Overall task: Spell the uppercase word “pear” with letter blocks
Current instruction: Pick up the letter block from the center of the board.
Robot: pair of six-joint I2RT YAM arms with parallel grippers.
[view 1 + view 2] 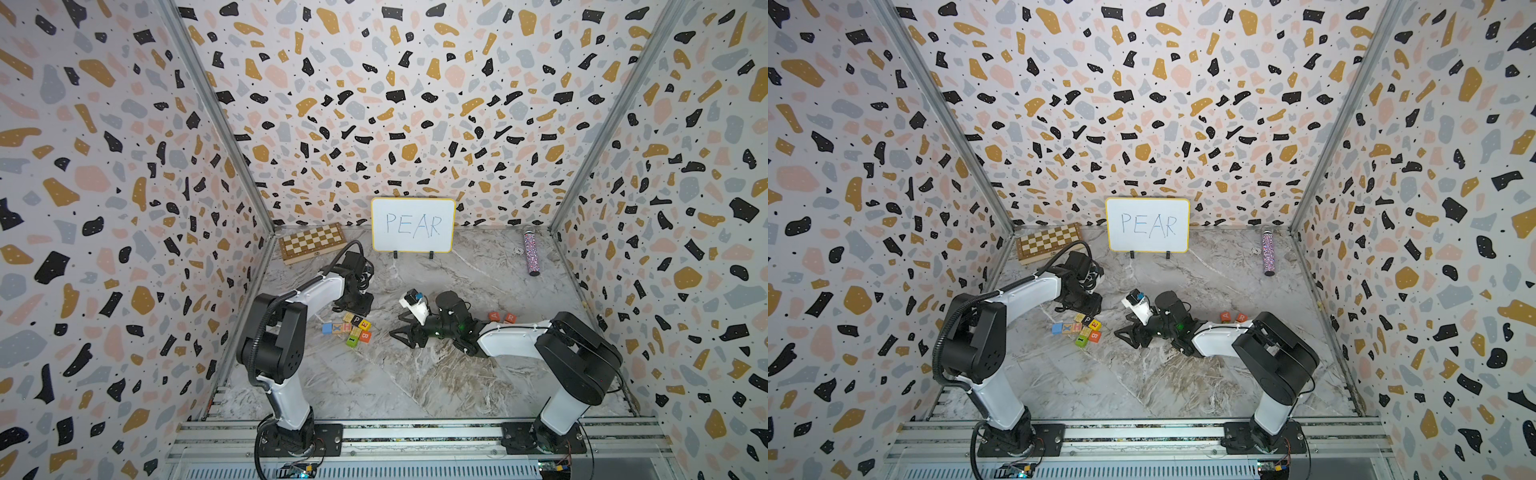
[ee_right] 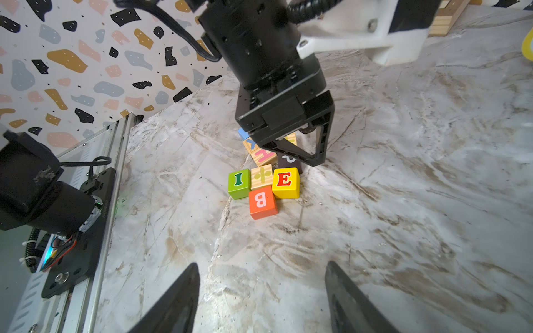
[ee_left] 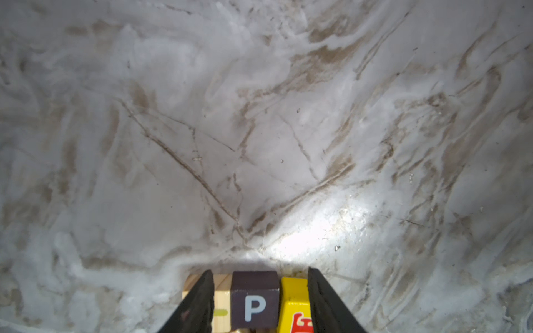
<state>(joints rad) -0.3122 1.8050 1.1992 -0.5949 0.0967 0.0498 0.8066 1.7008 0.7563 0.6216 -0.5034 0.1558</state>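
The left claw [image 3: 259, 272] points down into a cluster of cubes. Its jaws are partway apart and straddle the small black wooden cube with a white P [image 3: 253, 299] and the yellow cube with a red E [image 3: 294, 299], which touch side by side. Whether the jaws press on them I cannot tell. Packed against these are a green cube marked I [image 2: 238, 184], an orange-red cube marked B [image 2: 262, 201] and a plain-wood cube [image 2: 262, 176], all toward the left edge of the marble tabletop [image 2: 403, 201]. The right claw [image 2: 259, 288] is spread wide and empty over bare marble near the cluster. The orange-red cube with a white A [image 1: 494, 316] and the orange-red cube with a white R [image 1: 510, 318] sit just beside each other toward the right edge. A whiteboard reading PEAR [image 1: 412, 224] stands at the back edge.
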